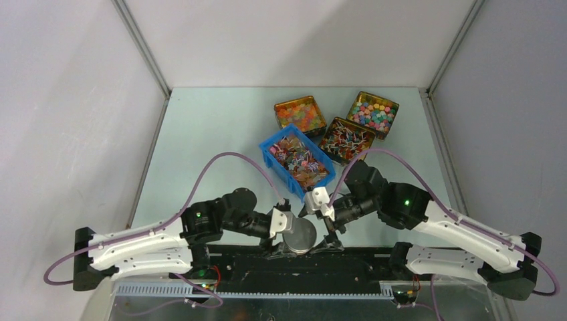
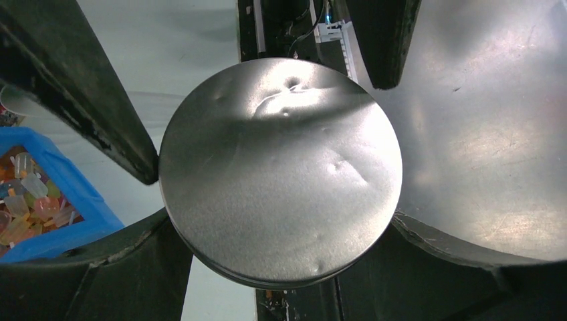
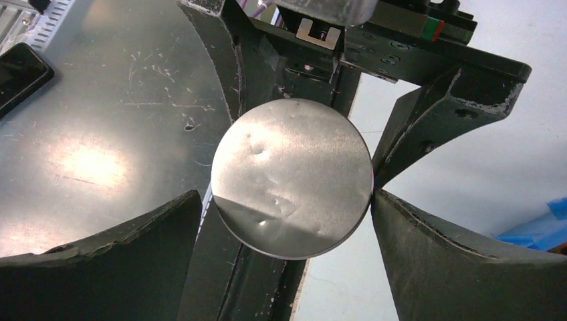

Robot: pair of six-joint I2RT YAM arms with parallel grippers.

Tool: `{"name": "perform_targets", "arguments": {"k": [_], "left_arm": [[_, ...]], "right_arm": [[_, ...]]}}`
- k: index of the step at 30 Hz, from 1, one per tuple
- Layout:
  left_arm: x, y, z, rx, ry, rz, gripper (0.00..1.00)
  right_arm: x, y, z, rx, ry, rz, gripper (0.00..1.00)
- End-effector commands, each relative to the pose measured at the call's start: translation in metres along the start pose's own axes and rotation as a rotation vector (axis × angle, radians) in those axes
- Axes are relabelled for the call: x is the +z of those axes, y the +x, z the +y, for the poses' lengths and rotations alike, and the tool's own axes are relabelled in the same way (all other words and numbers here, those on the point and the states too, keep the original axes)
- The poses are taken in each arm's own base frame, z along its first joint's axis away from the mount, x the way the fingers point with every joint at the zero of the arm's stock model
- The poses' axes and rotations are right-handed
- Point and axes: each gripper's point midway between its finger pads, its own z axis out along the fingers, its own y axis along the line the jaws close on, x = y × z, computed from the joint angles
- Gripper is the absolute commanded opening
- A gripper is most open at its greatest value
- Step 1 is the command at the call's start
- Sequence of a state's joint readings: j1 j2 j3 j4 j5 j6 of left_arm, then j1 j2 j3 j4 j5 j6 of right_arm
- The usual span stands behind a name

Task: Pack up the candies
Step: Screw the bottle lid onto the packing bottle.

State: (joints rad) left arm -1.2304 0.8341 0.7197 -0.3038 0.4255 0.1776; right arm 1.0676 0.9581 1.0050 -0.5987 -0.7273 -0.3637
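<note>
Overhead view faces down; both wrist views closely share the round lid [image 2: 281, 167].

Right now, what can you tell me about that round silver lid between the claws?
The lid is a flat round disc of dull silvery metal, dented in several spots, lying level and facing up between the arms. Both claws straddle it: the left claw close against its rim, the right claw open around it.

You've got a dented round lid [image 2: 281, 174] of brushed, dull-shining metal, a smooth blue plastic bin [image 2: 90, 204], and candies [image 2: 30, 200] in clear glossy wrappers.
</note>
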Motion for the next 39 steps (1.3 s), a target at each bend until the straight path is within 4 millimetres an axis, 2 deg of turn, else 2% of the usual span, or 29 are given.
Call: {"name": "perform_targets", "arguments": {"k": [1, 11, 18, 26, 30, 35, 39], "left_arm": [[-0.005, -0.042, -0.001, 0.081, 0.012, -0.107, 0.50], [-0.009, -0.048, 0.000, 0.084, -0.002, -0.129, 0.49], [-0.009, -0.048, 0.001, 0.082, -0.015, -0.132, 0.48], [-0.009, -0.046, 0.002, 0.076, -0.018, -0.128, 0.47], [-0.009, -0.047, 0.002, 0.075, -0.020, -0.133, 0.47], [-0.011, -0.050, 0.006, 0.071, -0.048, -0.150, 0.47], [-0.013, -0.056, 0.012, 0.053, -0.093, -0.184, 0.46]], "right_arm": [[-0.001, -0.023, -0.008, -0.083, 0.036, -0.042, 0.98], [0.002, -0.033, -0.009, -0.078, 0.049, -0.072, 0.88], [-0.001, -0.040, -0.008, -0.100, 0.073, -0.091, 0.99], [0.002, -0.037, -0.006, -0.108, 0.064, -0.079, 0.99], [0.004, -0.034, -0.005, -0.099, 0.059, -0.066, 0.94], [0.003, -0.034, -0.008, -0.087, 0.077, -0.061, 0.78], [0.002, -0.030, -0.014, -0.069, 0.118, -0.044, 0.76]]}}
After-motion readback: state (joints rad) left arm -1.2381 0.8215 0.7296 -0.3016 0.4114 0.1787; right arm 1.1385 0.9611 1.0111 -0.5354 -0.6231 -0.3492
